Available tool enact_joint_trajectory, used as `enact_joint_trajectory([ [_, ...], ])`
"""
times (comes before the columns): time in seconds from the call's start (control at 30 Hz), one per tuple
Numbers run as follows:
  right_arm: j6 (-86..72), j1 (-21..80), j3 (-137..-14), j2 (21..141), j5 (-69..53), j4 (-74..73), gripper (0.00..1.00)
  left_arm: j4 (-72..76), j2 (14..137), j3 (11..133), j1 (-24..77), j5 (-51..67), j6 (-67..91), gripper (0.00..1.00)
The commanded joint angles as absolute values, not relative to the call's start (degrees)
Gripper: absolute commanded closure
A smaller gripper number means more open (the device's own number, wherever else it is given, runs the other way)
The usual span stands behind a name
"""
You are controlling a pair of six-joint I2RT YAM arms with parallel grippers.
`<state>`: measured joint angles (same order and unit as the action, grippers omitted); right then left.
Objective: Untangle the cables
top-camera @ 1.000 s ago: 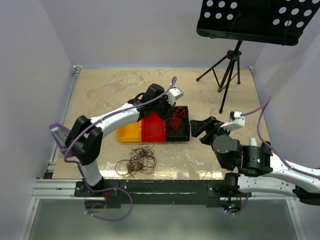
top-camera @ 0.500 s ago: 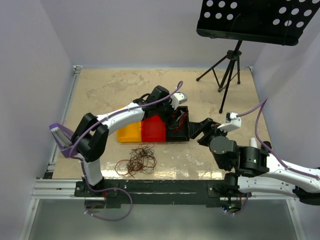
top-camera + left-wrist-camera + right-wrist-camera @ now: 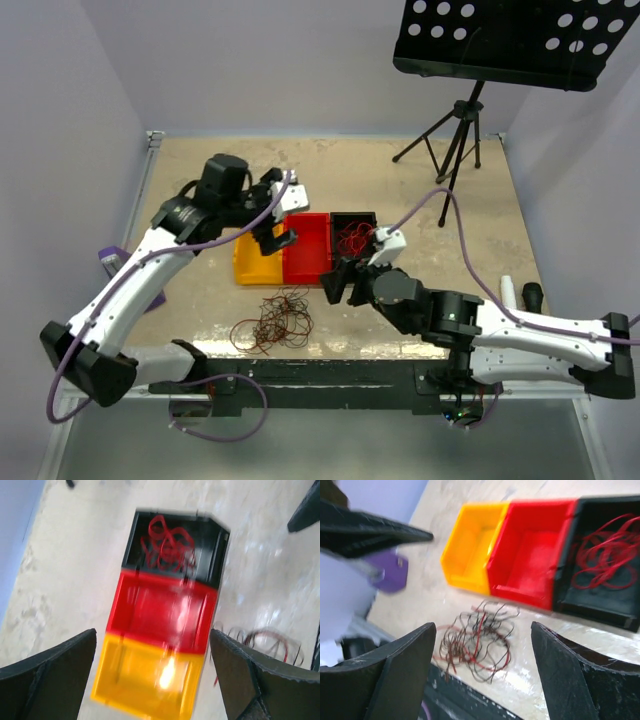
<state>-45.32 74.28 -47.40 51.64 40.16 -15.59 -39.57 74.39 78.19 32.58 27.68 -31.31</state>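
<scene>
A tangle of thin red and black-brown cables [image 3: 276, 322] lies on the table in front of the bins; it also shows in the right wrist view [image 3: 475, 645]. More red cables [image 3: 352, 238] [image 3: 167, 547] [image 3: 605, 555] lie in the black bin [image 3: 365, 268]. My left gripper [image 3: 277, 238] [image 3: 152, 640] hangs open and empty above the yellow bin [image 3: 150, 680] and red bin [image 3: 160, 610]. My right gripper [image 3: 340, 285] [image 3: 484, 630] is open and empty, above the table just right of the tangle.
Yellow [image 3: 255, 265], red [image 3: 308, 252] and black bins stand side by side mid-table. A music stand's tripod [image 3: 455, 140] stands at the back right. A purple object [image 3: 112, 262] [image 3: 390, 572] sits at the left edge.
My left gripper opened, left red cables in the black bin and drew back left over the yellow and red bins. The right arm swung left towards the tangle.
</scene>
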Motion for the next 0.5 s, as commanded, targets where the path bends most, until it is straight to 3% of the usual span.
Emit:
enact_joint_trajectory([
  [0.0, -38.59, 74.36, -45.97, 58.95, 24.37, -5.02, 0.17, -55.27, 68.57, 69.28, 26.65, 26.55, -49.8, 0.0],
  [0.2, -34.72, 74.44, -49.21, 71.43, 14.6, -0.97, 0.12, -57.31, 63.99, 57.85, 17.95, 23.99, -58.18, 0.0],
  [0.47, -34.37, 74.44, -55.8, 86.47, 12.48, -1.23, 0.13, -57.74, 63.72, 54.32, 9.67, 28.04, -59.94, 0.03],
])
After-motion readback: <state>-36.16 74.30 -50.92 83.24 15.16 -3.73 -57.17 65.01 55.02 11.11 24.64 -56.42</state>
